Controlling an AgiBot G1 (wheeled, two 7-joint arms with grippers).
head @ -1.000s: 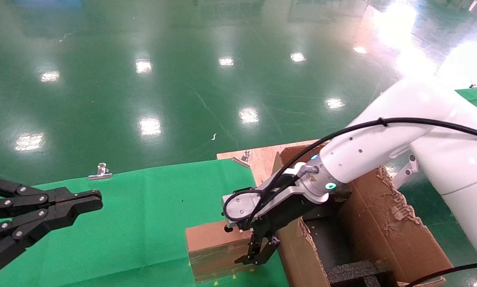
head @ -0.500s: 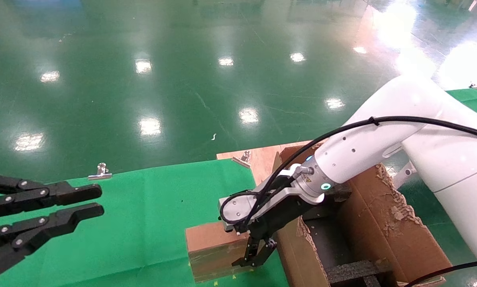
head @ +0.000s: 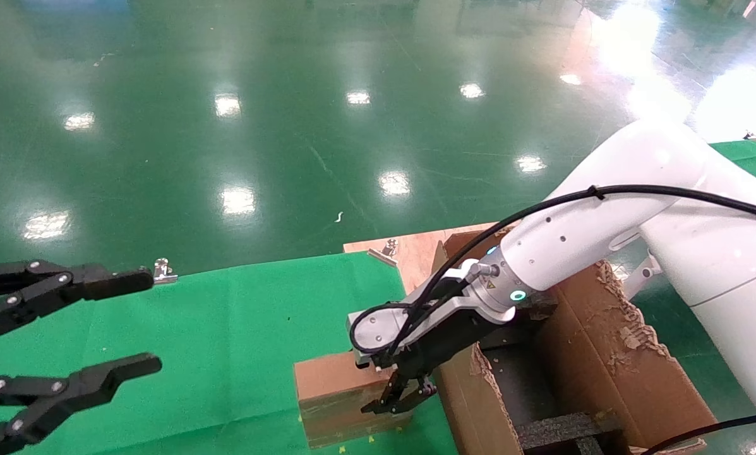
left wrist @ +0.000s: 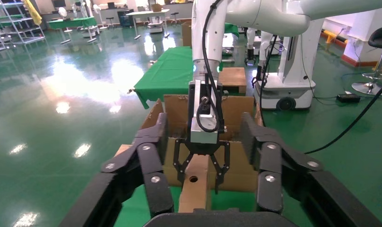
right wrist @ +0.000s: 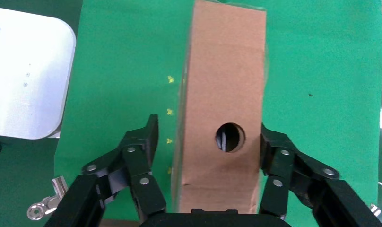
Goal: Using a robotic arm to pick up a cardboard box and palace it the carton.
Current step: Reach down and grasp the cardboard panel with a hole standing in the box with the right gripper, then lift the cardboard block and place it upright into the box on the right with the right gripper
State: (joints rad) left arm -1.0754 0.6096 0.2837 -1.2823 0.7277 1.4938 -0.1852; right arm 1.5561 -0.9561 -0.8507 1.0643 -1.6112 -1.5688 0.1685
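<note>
Black right gripper (head: 395, 399) on glossy white arm, fingers apart straddling small brown cardboard box (head: 333, 395) beside large torn carton (head: 611, 373); all-black left gripper (head: 134, 319) spread wide, idle.

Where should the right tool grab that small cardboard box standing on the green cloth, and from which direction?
Across the narrow top edge of the cardboard box, coming down at a slant from above. It stands on edge beside the carton, so its two broad faces are the only opposed flat sides thin enough to span. The right tool is already open with one finger on each face; I'd close there, near the round hole.
</note>
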